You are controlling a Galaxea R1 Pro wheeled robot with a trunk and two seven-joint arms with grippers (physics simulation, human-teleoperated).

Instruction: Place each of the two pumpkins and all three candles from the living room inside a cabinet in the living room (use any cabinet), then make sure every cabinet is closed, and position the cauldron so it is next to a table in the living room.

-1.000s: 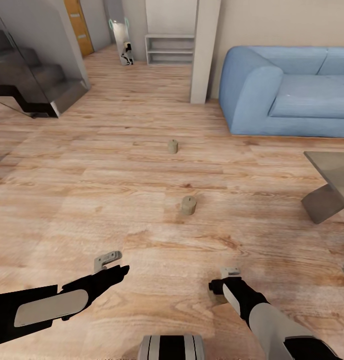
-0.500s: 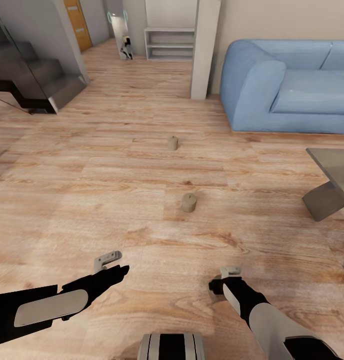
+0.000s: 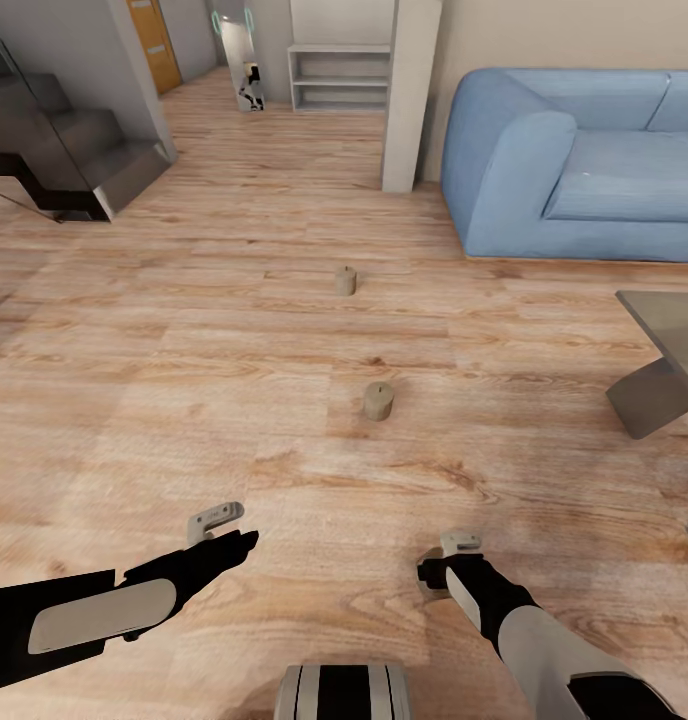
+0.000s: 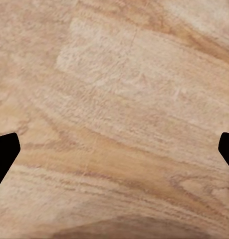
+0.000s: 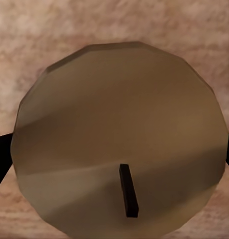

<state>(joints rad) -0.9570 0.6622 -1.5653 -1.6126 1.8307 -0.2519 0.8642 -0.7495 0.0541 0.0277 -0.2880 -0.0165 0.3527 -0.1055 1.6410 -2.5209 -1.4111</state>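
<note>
Two short tan candles stand on the wooden floor ahead of me, the nearer candle (image 3: 378, 401) in the middle and a farther candle (image 3: 345, 281) beyond it. A third candle (image 5: 119, 149) sits between the fingers of my right gripper (image 3: 452, 560), seen end-on with its dark wick. My right gripper hangs low at the right over the floor, open around that candle. At the left, my left gripper (image 3: 216, 522) is open above bare floorboards, its fingertips (image 4: 4, 149) wide apart. One corner of the grey table (image 3: 674, 330) shows at the right edge. The pumpkins, cabinet and cauldron are out of view.
A blue sofa (image 3: 584, 170) stands at the back right, with a white pillar (image 3: 409, 100) beside it. Dark stairs (image 3: 74, 150) rise at the back left. A low white shelf (image 3: 339, 78) stands far back. Open floor lies between me and the candles.
The whole picture has slid slightly upward, so the camera has moved. Both arms keep the same pose and the two floor candles stay where they were.
</note>
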